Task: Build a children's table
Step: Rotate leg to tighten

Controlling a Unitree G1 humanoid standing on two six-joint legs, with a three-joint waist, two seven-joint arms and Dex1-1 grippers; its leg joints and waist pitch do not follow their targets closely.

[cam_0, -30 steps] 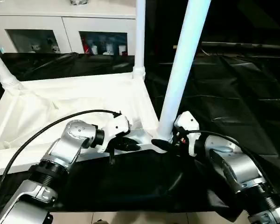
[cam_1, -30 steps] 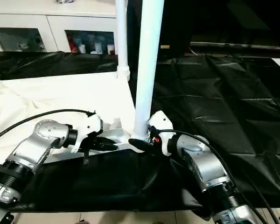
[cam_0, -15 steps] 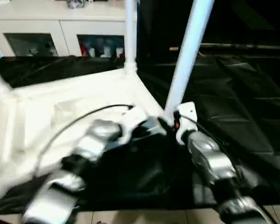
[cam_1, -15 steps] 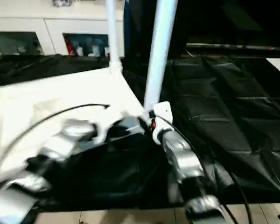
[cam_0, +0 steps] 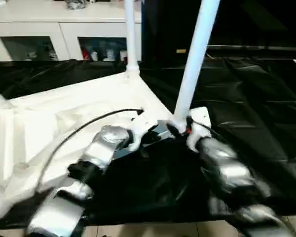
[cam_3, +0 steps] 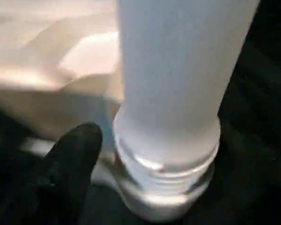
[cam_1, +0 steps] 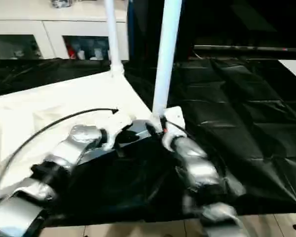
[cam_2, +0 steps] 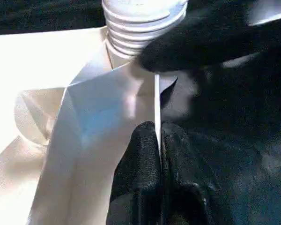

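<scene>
The right gripper (cam_0: pixel 180 129), jaws apart, has slid round the base of the leg (cam_0: pixel 194 54) as the tabletop (cam_0: pixel 79 106) swung; the left gripper (cam_2: pixel 157 140) stays pinched on its rim, so screwing continues.

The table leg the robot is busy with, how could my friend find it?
Find the big white tabletop lying upside down on the black sheet. Three white legs stick up from its corners; choose the leg at the corner closest to the robot. It is the one with the left hand and right hand at its base.
</scene>
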